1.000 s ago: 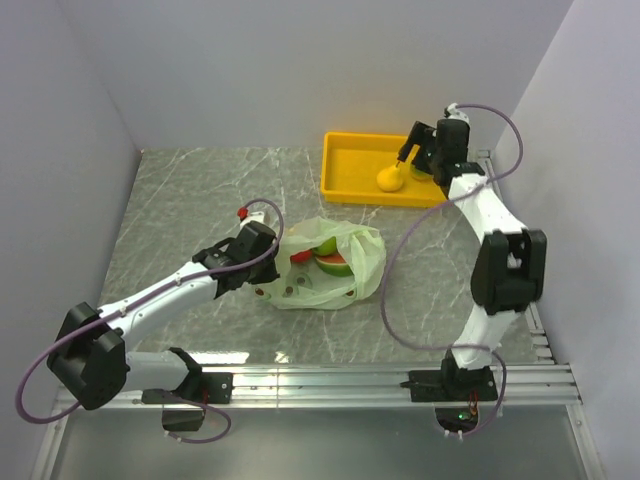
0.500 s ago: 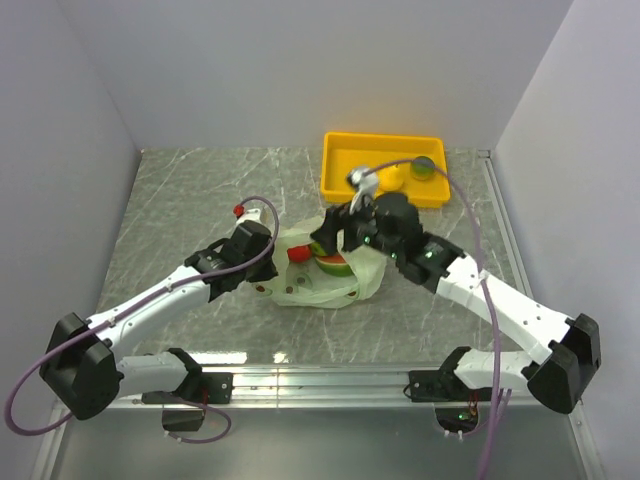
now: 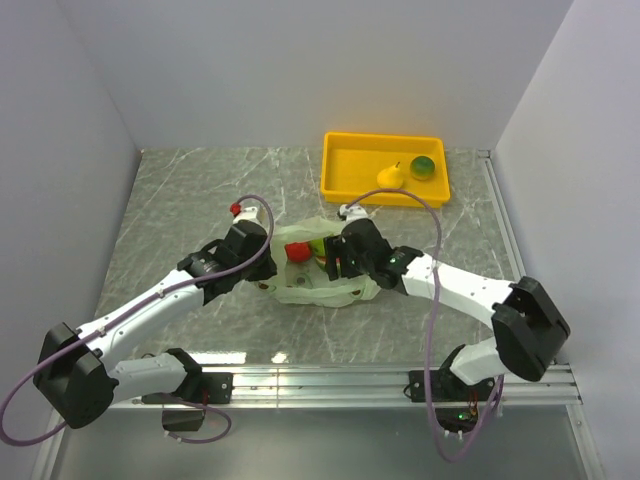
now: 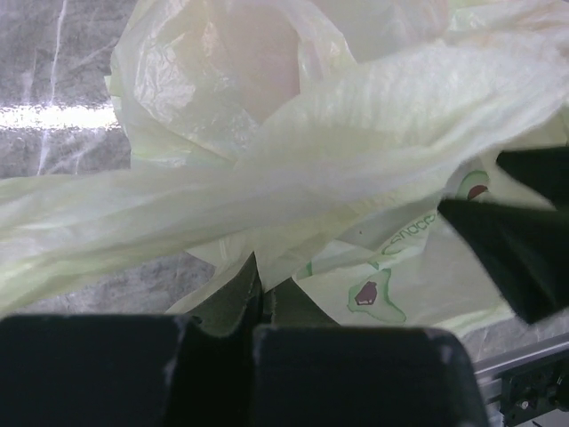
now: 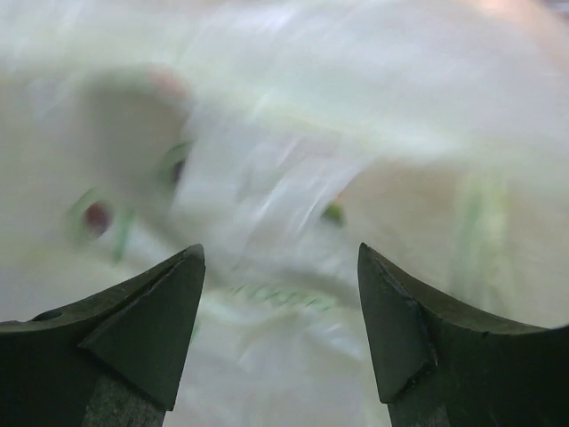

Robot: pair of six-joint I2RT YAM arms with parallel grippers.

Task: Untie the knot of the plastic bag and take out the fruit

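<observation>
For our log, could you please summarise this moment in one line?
left gripper shut on plastic bag; right gripper open at bag; pear, citrus in tray

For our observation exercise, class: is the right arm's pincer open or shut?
Open. In the right wrist view the right pincer has its two fingers well apart, with the blurred plastic bag showing between them.

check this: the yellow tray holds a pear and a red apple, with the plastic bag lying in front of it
No: the top external view shows the yellow tray holding a pear and a green citrus, not a red apple. The plastic bag does lie in front of it.
</observation>
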